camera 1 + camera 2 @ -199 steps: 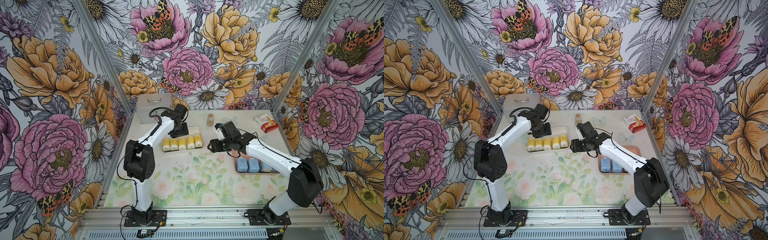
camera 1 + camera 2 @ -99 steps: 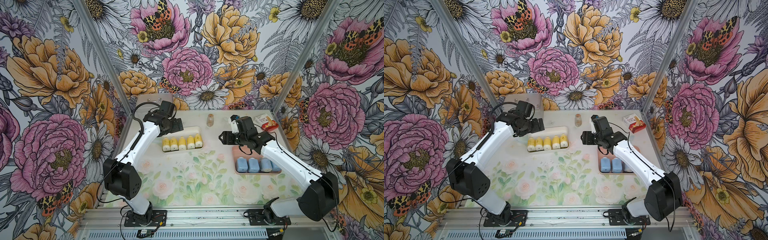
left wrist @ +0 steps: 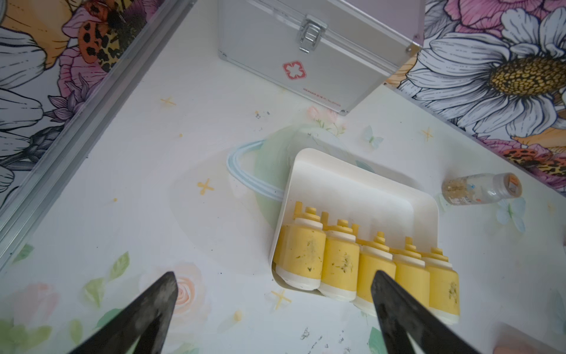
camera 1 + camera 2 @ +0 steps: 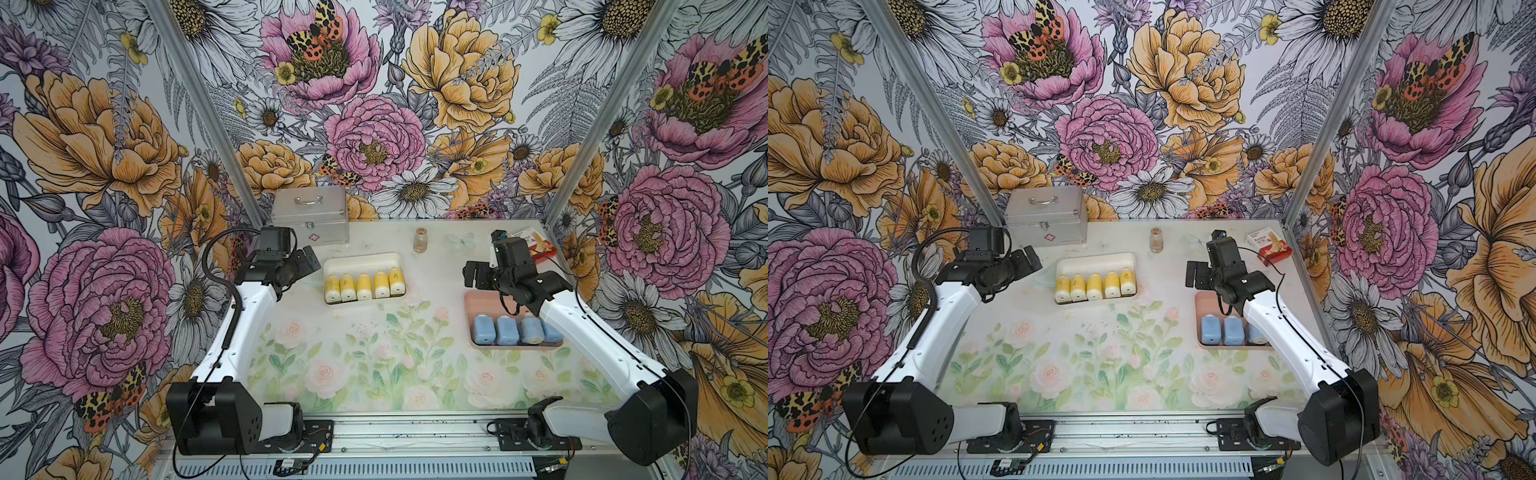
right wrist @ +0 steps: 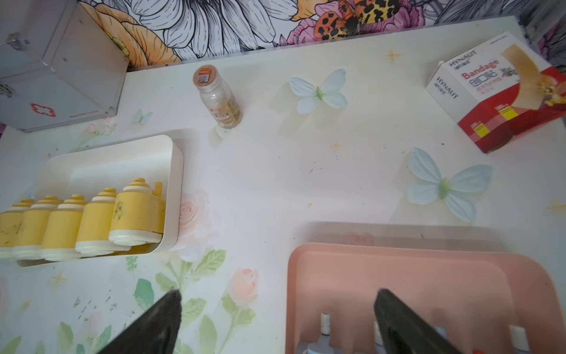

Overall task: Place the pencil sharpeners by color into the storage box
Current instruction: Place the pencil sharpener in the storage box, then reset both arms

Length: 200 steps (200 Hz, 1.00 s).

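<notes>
Both arms have drawn back from the trays, left gripper (image 3: 272,277) and right gripper (image 5: 278,293) now wide and empty, so sorting reads complete: five yellow sharpeners (image 4: 364,285) lie in the white tray (image 4: 361,262) just beside the left gripper, four blue sharpeners (image 4: 508,330) in the pink tray (image 4: 478,303) under the right arm.

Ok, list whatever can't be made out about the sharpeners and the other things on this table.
- Blue sharpeners: in a top view the right arm covers the fourth; the right wrist view's edge cuts off all but their necks.
- Silver case: closed, inside hidden in every view.
- Vial: label print too small to read.
</notes>
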Tool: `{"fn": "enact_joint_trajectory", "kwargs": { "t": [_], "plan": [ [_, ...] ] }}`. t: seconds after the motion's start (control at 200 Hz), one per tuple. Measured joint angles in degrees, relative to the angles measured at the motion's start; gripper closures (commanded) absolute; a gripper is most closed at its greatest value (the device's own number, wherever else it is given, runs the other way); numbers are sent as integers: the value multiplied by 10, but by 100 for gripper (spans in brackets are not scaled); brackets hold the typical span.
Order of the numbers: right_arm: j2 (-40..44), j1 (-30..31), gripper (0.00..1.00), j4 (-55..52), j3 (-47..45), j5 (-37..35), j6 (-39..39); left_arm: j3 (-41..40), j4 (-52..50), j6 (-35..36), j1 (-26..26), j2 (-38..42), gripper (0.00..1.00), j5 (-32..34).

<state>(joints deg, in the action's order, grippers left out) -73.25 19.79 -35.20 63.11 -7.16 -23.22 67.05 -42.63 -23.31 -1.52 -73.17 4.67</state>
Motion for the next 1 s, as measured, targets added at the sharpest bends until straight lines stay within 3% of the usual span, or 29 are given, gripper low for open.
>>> {"fn": "enact_joint_trajectory", "kwargs": {
  "t": [0.19, 0.405, 0.666, 0.781, 1.001],
  "plan": [
    [13, -10, 0, 13, -38, -71, 15, -74, 57, 20, -63, 53, 1, 3],
    [59, -23, 0, 76, -122, -118, 33, -162, 151, 74, -70, 114, 1, 17],
    [92, -33, 0, 174, -201, -158, 49, -391, 414, 118, -70, 210, 1, 19],
    [94, -40, 0, 200, -214, -170, 53, -446, 488, 120, -65, 203, 1, 28],
    [77, -66, 0, 270, -241, -186, 56, -450, 618, 135, -36, 115, 1, 70]
  ]
}}
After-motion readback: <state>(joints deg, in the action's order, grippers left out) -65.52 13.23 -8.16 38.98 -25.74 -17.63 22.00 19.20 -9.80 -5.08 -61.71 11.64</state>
